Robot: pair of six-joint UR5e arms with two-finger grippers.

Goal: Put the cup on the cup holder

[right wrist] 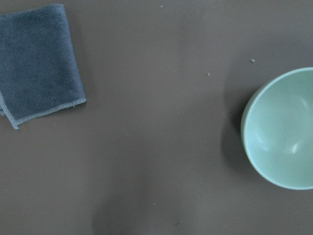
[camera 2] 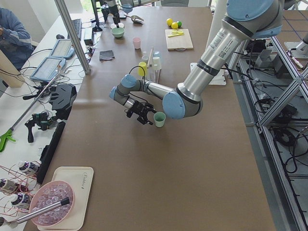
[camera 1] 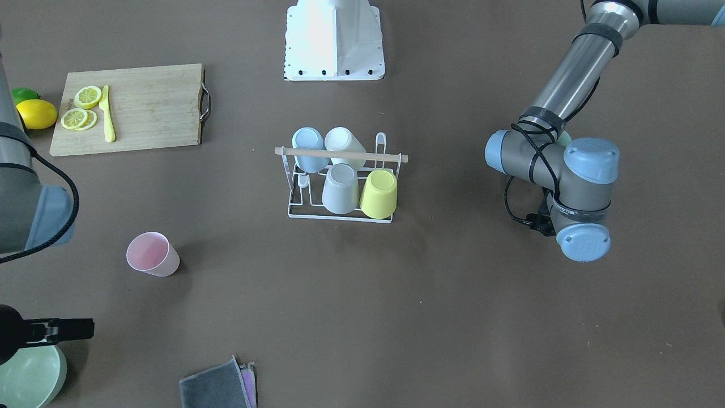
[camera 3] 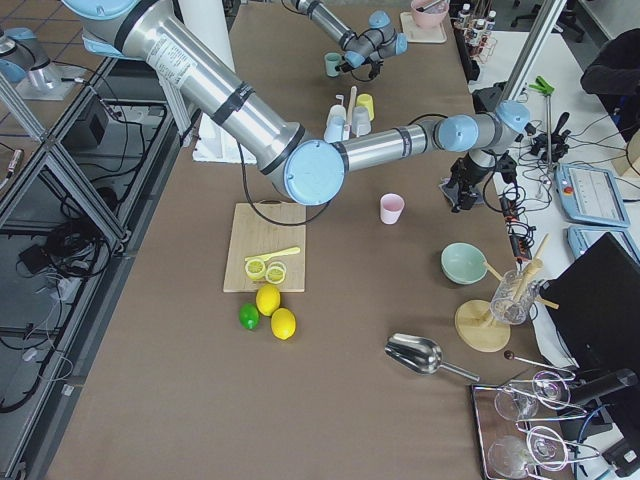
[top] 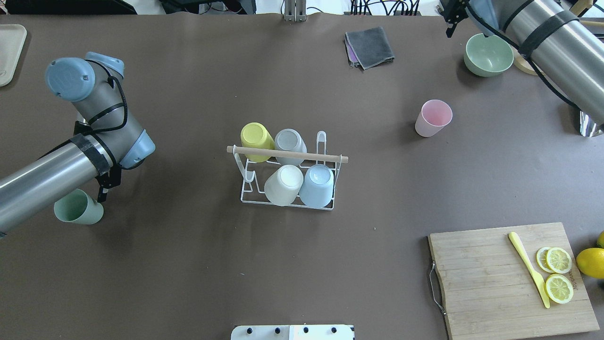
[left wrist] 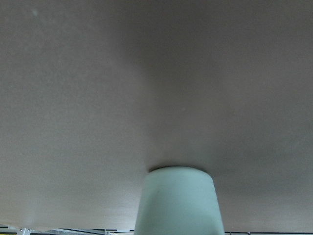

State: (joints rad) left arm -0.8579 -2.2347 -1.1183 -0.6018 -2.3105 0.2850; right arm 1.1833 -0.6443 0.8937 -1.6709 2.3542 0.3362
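The cup holder [top: 289, 156], a white wire rack with a wooden rod handle, stands mid-table and carries a yellow, a grey, a white and a blue cup upside down; it also shows in the front view [camera 1: 340, 154]. A green cup [top: 78, 211] stands upright on the table at my left gripper [top: 100, 192]. It fills the bottom of the left wrist view [left wrist: 178, 203]. The fingers are mostly hidden by the arm, but they are open and hold nothing. A pink cup [top: 433, 118] stands upright on the right side. My right gripper [top: 450, 21] hangs over the far right, holding nothing.
A green bowl [top: 488, 54] and a folded grey cloth [top: 370, 46] lie at the far side. A wooden cutting board [top: 512, 278] with lemon slices and a yellow knife sits near right, with lemons [top: 590, 262] beside it. The robot base plate [top: 292, 332] is at the near edge.
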